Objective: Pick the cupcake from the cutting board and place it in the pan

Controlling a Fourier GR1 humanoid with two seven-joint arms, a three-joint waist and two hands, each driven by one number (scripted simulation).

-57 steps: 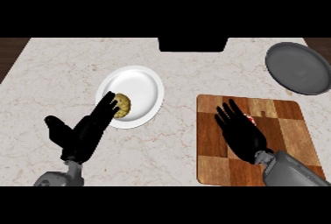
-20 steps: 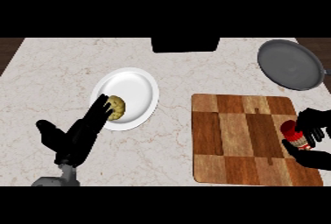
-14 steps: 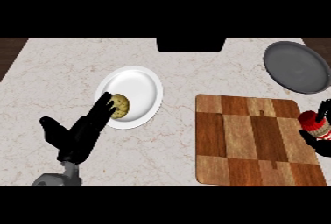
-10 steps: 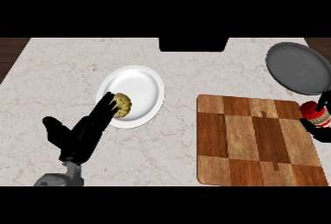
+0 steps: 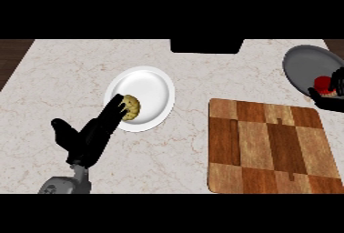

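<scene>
Two black hands show in the head view. Curled around the red-topped cupcake (image 5: 325, 86), the right hand (image 5: 334, 94) sits at the frame's right edge, over the near rim of the grey pan (image 5: 302, 63). Below and left of it lies the cutting board (image 5: 269, 145). Far left, the left hand (image 5: 91, 134) rests with fingers straight, tips beside a cookie (image 5: 129, 107) on the white plate (image 5: 148, 88).

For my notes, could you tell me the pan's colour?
Dark grey pan, seen in the head view.

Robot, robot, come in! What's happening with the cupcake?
Right hand shut on cupcake, over pan edge. Left hand open, resting beside white plate. Cutting board bare. Nothing blocking.
</scene>
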